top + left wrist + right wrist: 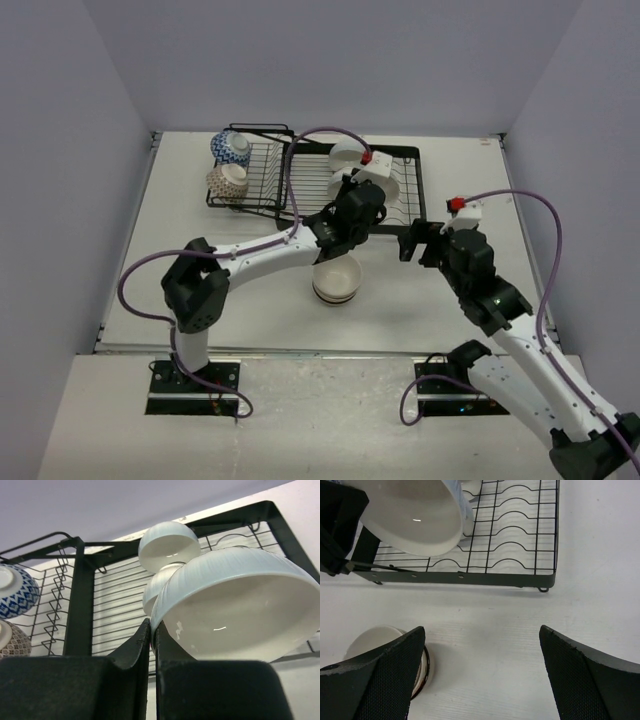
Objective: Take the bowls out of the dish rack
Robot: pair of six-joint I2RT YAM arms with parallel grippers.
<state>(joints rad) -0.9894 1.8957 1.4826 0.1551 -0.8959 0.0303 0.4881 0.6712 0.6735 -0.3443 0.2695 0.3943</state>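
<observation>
My left gripper (pixel 357 203) (pixel 152 630) is shut on the rim of a plain white bowl (pixel 386 186) (pixel 240 610) and holds it on its side over the front of the black dish rack (pixel 415 205) (pixel 80 600). That bowl also shows in the right wrist view (pixel 415 515). Two more white bowls (pixel 347 155) (pixel 169 547) stand in the rack behind it. A blue-and-white bowl (pixel 230 147) (pixel 15 590) and a speckled bowl (pixel 227 181) (pixel 12 640) sit in the rack's left section. My right gripper (pixel 425 243) (pixel 482 640) is open and empty, in front of the rack.
A stack of bowls (pixel 337 280) (pixel 375 635) with a dark brown band stands on the table in front of the rack, between the two arms and just left of my right gripper. The rack's right slots (pixel 520 535) hold nothing.
</observation>
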